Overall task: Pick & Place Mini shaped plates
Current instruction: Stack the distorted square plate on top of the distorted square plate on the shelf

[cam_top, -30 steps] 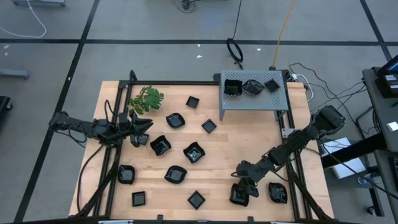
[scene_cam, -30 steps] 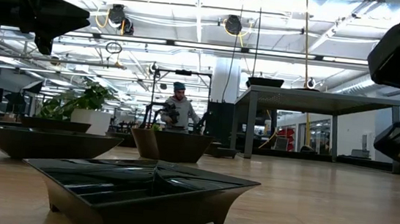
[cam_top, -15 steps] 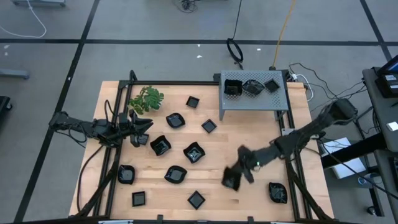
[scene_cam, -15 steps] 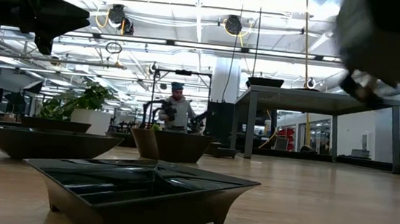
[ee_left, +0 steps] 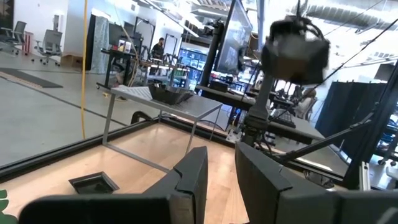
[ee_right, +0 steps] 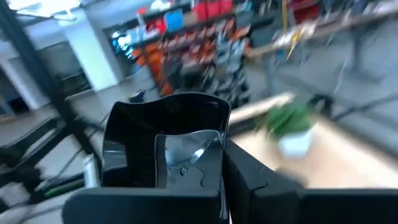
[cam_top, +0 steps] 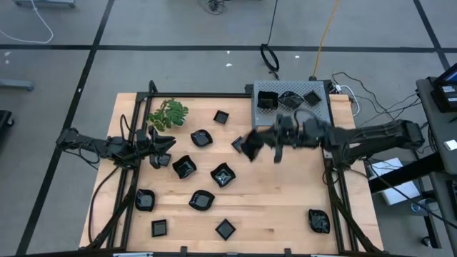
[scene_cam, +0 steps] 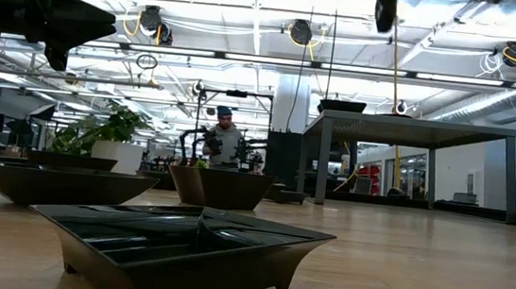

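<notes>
A: What's on the grey metal stand [cam_top: 291, 114]?
B: Three black plates [cam_top: 289, 99], lying side by side along its far edge.

A: And the right gripper [cam_top: 251, 145]?
B: It's in the air over the table [cam_top: 285, 207], just in front of the stand, fingers clamped on one black plate [ee_right: 163, 147]. From above that plate is blurred, so its shape is hard to tell.

A: The left gripper [cam_top: 170, 143]?
B: It hangs by the green sprig [cam_top: 168, 114] on the left side, fingers [ee_left: 189, 180] a little apart with nothing between them.

A: The other plates?
B: Scattered over the wood. One [cam_top: 240, 145] is partly hidden under the carried plate. In the low view a square one [scene_cam: 183, 237] fills the foreground, with others in view behind it.
</notes>
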Motion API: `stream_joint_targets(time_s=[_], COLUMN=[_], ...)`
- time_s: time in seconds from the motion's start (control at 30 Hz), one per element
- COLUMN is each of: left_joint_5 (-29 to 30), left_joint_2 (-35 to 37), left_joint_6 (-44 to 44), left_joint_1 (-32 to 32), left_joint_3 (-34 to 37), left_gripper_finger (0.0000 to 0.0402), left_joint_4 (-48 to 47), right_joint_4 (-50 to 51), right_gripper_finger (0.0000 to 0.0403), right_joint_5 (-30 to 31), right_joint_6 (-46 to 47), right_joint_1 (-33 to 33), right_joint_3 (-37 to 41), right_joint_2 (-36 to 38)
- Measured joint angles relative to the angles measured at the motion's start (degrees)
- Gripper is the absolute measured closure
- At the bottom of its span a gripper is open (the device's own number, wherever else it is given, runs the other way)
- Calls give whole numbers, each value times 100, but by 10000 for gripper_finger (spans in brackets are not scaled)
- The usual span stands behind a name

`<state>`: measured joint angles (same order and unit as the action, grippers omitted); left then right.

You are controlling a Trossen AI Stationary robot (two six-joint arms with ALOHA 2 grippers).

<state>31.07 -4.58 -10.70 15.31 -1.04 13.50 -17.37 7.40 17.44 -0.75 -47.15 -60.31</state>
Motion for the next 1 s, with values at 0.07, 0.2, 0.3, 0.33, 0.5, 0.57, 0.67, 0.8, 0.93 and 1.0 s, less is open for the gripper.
stream_joint_targets(time_s=[0.07, 0.2, 0.3, 0.33, 0.5, 0.57, 0.67, 0.8, 0.93, 1.0], left_joint_5=[0, 0, 0, 0, 0, 0, 0, 0, 0, 0], left_joint_2=[2, 2, 2, 1, 0, 2, 2, 1, 2, 2], left_joint_6=[0, 0, -2, -2, 0, -2, -2, -2, -1, -2], left_joint_1=[-2, -2, -1, -1, -2, -1, 0, 0, -2, -1], left_joint_3=[0, 0, 1, 1, 2, 2, 2, 1, 0, 0], left_gripper_finger=[316, 316, 316, 316, 316, 316, 316, 316, 316, 316], left_joint_4=[1, 0, 1, 1, 0, 2, 2, 1, 0, 2], right_joint_4=[3, 18, 284, 417, 965, 1189, 1355, 1335, 1340, 1341], right_gripper_finger=[403, 403, 403, 403, 403, 403, 403, 403, 403, 403], right_joint_5=[-12, -254, -704, -786, -693, -667, -467, 112, 185, 181], right_joint_6=[-273, -686, -801, -827, -13, 286, 328, 780, 1243, 1398], right_joint_1=[375, 1209, 1862, 2073, 2968, 3220, 3449, 3598, 3634, 3632], right_joint_3=[-144, -248, -250, -250, -250, -250, -250, -250, -250, -250], right_joint_2=[0, -4, -4, -7, -7, -7, -9, -9, -9, -9])
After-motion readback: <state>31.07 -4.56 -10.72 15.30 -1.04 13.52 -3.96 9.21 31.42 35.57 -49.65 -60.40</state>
